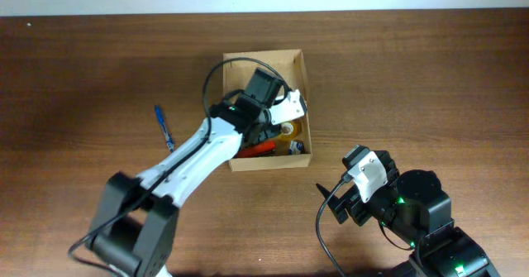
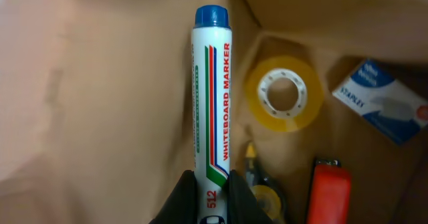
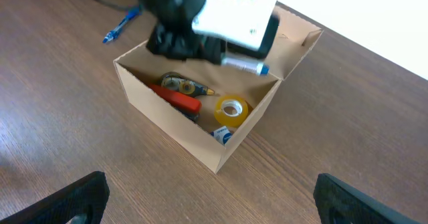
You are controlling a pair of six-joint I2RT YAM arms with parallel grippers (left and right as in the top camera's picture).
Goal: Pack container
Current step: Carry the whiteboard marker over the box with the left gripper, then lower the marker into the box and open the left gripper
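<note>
Softly lit from above, sharp overhead, hazy inside the plain brown cardboard box (image 2: 100, 83) (blurred along its near wall).

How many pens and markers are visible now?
2. The whiteboard marker is in the left gripper, over the container; the blue pen lies on the table left of it. Others may be hidden.

- Overhead looks straight down on the whole bench (image 1: 413, 78).
- Left wrist sits very near, peering inside the box (image 2: 100, 83).
- Right wrist faces that box slantwise, farther off; all three share its inside.
</note>
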